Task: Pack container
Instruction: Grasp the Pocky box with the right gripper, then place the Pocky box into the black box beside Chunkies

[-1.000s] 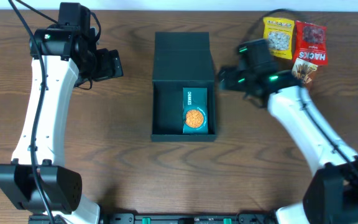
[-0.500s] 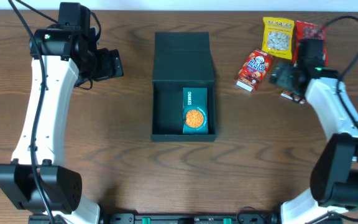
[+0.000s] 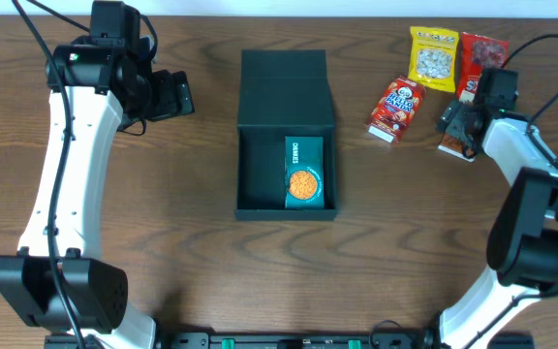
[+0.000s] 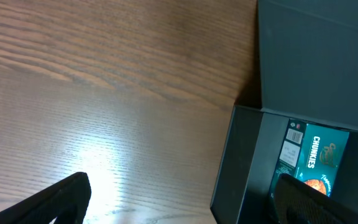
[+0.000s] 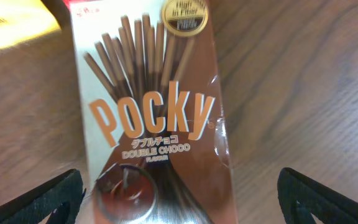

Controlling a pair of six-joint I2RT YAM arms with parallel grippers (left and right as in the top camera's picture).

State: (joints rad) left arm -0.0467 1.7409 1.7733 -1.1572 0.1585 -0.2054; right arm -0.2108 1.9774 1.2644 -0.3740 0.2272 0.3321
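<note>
Over the Pocky box [image 5: 151, 124], right claw [image 5: 182, 198] spread wide

Pocky box [image 5: 148, 118] runs off the bottom of the right wrist view, and from overhead the arm covers most of it. Red packet [image 3: 473, 53] is partly behind that same arm, label too small to read. Left wrist view chops the container [image 4: 235, 162] at the right and bottom edges. The cookie box [image 4: 312, 158] has its lower end behind a finger. There the left hand [image 4: 188, 200] is just two dark blurry fingers [image 4: 55, 202] in the corners.
</note>
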